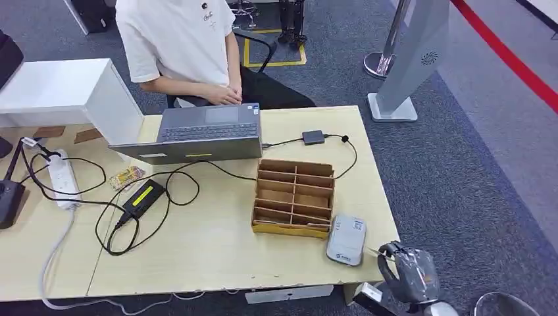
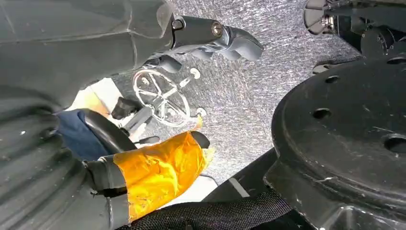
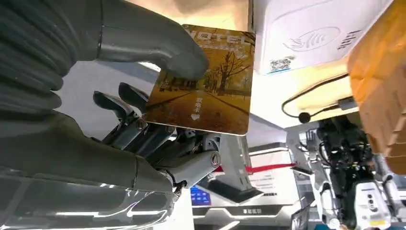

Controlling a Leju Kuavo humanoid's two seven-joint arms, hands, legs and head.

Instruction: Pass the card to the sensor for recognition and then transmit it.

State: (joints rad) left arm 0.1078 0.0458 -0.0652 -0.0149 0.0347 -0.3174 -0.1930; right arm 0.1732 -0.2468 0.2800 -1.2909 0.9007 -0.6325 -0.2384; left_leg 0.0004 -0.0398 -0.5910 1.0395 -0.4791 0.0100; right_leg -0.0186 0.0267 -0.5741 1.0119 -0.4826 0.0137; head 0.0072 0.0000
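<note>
A hotel card printed with yellow autumn trees is pinched between the thumb and fingers of my right hand. The white card sensor lies just beyond the card's far edge, and the two are apart. In the head view the sensor sits near the table's front right corner, with my right hand below and right of it, off the table edge. My left hand hangs over the grey carpet with its fingers spread and nothing in them.
A cardboard organizer stands right behind the sensor. A laptop and a seated person are at the far side. Black cables, a power adapter and a power strip cover the table's left. A grey kiosk stand is on the floor at the right.
</note>
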